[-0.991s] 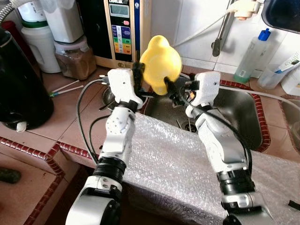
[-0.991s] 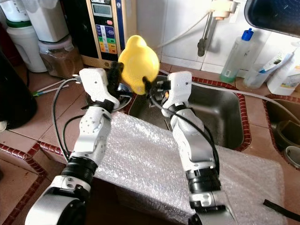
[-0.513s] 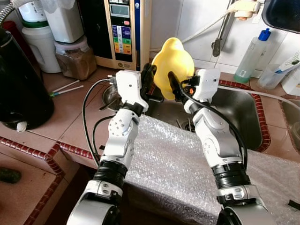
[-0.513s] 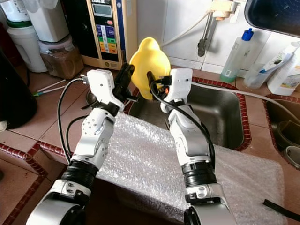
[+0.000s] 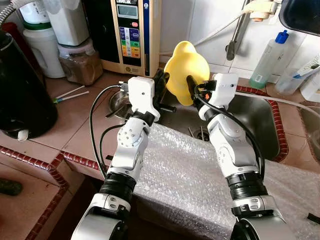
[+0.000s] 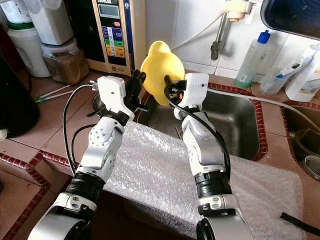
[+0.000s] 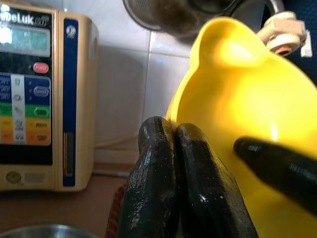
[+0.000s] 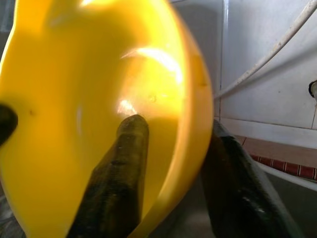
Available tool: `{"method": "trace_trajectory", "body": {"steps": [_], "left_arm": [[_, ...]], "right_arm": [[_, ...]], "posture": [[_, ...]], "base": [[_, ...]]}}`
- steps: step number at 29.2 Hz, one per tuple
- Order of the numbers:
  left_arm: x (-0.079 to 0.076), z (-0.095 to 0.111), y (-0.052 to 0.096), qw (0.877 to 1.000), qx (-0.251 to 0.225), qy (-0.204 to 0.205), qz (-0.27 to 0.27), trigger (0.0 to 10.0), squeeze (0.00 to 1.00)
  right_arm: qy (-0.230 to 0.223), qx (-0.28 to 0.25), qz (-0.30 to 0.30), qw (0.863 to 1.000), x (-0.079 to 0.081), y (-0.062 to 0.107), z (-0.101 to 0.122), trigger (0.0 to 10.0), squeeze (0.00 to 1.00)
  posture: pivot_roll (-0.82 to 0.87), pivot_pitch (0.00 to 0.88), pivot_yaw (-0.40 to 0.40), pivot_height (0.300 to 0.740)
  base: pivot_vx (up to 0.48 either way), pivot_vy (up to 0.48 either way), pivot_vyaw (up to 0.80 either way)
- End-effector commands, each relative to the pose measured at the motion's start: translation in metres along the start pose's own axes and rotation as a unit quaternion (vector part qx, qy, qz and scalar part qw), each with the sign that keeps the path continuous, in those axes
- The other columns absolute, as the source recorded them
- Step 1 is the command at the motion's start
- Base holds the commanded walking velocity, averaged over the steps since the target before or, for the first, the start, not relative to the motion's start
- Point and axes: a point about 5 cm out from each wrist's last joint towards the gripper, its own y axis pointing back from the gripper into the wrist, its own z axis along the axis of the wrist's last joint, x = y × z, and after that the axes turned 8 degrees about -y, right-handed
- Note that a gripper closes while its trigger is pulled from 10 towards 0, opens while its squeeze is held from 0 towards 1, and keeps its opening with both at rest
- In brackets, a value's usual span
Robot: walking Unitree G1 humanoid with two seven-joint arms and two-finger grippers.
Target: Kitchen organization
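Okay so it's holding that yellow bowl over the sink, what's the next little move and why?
Probably open the left gripper and draw it clear: its fingers are shut on the yellow bowl's left rim, while the right gripper pinches the rim above the sink.

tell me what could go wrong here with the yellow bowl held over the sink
The right end effector pinches only the bowl's rim, one finger inside and one outside, so the bowl could pivot or slip and drop into the sink. The left end effector, pinching the rim too, could nudge it loose.
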Motion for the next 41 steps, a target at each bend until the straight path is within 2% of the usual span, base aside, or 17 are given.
{"method": "trace_trajectory", "body": {"steps": [1,8,23,24,25,26,27,31,37,41], "left_arm": [[-0.002,0.006,-0.001,1.0,-0.015,-0.009,-0.005,0.0,0.0],[-0.013,0.006,0.002,0.999,-0.024,-0.005,-0.023,0.0,0.0],[-0.017,0.006,0.004,0.999,-0.026,-0.005,-0.028,0.0,0.0],[-0.017,0.006,0.005,0.999,-0.024,-0.001,-0.03,4.8,0.35],[-0.018,0.006,0.005,0.999,-0.023,0.0,-0.03,4.8,0.35],[-0.018,0.005,0.005,0.999,-0.022,0.007,-0.03,10.0,1.0],[-0.02,0.005,0.005,0.999,-0.021,0.029,-0.039,10.0,1.0],[-0.021,0.003,0.005,0.998,-0.015,0.037,-0.044,10.0,1.0],[-0.026,-0.004,0.009,0.996,0.013,0.042,-0.08,10.0,1.0],[-0.027,-0.011,0.014,0.993,0.041,0.039,-0.106,10.0,1.0]], "right_arm": [[-0.001,-0.007,-0.017,1.0,-0.006,-0.003,0.005,0.0,0.0],[-0.022,-0.007,-0.028,0.999,-0.009,-0.002,0.003,0.0,0.0],[-0.023,-0.012,-0.037,0.999,-0.011,-0.002,0.003,0.0,0.0],[-0.023,-0.012,-0.038,0.999,-0.011,-0.001,0.002,0.0,0.0],[-0.023,-0.011,-0.038,0.999,-0.011,-0.001,0.002,0.0,0.0],[-0.023,-0.011,-0.038,0.999,-0.011,-0.001,0.002,0.0,0.0],[-0.023,-0.01,-0.039,0.999,-0.011,-0.001,0.001,0.0,0.0],[-0.021,-0.01,-0.04,0.999,-0.012,-0.001,0.001,0.0,0.0],[-0.002,-0.011,-0.048,0.999,-0.019,-0.001,0.002,0.0,0.0],[0.053,-0.008,-0.051,0.997,-0.029,-0.001,0.002,0.0,0.0]], "posture": [[0.04,0.0,-0.007,0.74],[0.04,0.0,-0.007,0.74],[0.04,0.0,-0.004,0.74],[0.04,0.0,-0.004,0.74],[0.04,0.0,-0.004,0.74],[0.04,0.0,-0.004,0.74],[0.04,0.0,-0.005,0.74],[0.04,0.0,-0.005,0.74],[0.04,0.0,-0.006,0.74],[0.05,0.0,-0.007,0.74]], "base": [[0.0,0.0,0.0],[0.0,0.0,0.0],[0.0,0.0,0.0],[0.0,0.0,0.0],[0.0,0.0,0.0],[0.0,0.0,0.0],[0.0,0.0,0.0],[0.0,0.0,0.0],[0.0,0.0,0.0],[0.0,0.0,0.0]]}}
